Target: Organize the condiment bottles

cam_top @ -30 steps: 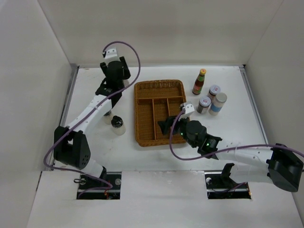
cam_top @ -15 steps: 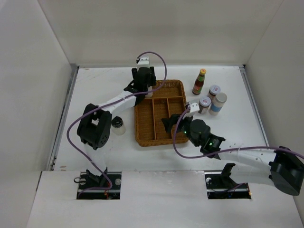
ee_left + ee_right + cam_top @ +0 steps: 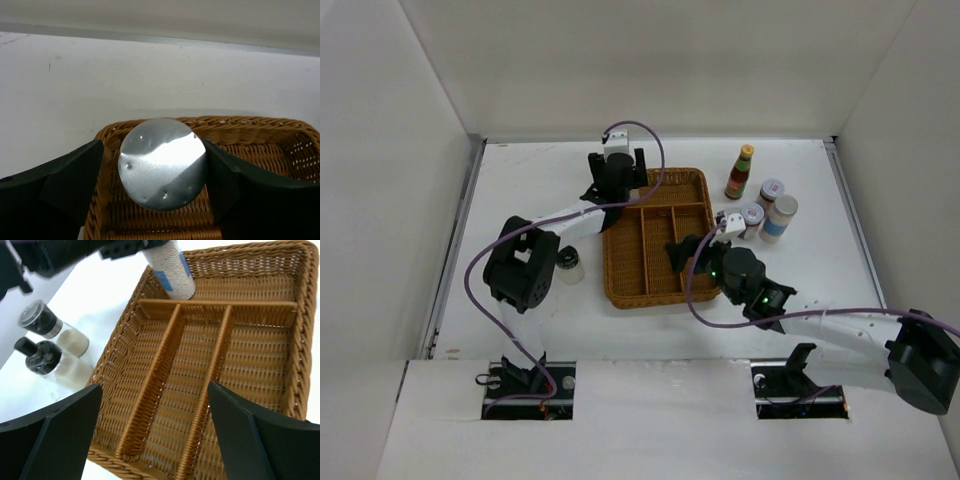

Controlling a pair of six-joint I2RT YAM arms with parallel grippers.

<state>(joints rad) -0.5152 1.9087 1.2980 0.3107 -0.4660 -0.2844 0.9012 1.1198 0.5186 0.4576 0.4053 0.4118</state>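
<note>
A white, blue-labelled shaker (image 3: 170,267) with a silver lid (image 3: 162,162) stands in the far-left corner of the wicker tray (image 3: 620,292). My left gripper (image 3: 620,182) straddles the lid from above, open, with a gap on its left side. My right gripper (image 3: 686,252) hovers open over the tray's near right part, with nothing between its fingers (image 3: 55,435). A red sauce bottle (image 3: 740,172), two silver-lidded jars (image 3: 771,190) (image 3: 751,219) and a white shaker (image 3: 780,217) stand right of the tray.
Two black-capped jars (image 3: 41,320) (image 3: 37,356) stand on the table left of the tray; the top view shows one (image 3: 567,265) beside the left arm. The tray has three long compartments and one cross compartment at the far end. White walls enclose the table.
The left arm swung right from the table's far left to the tray's far-left corner. The right gripper crept a little to the right over the tray.
</note>
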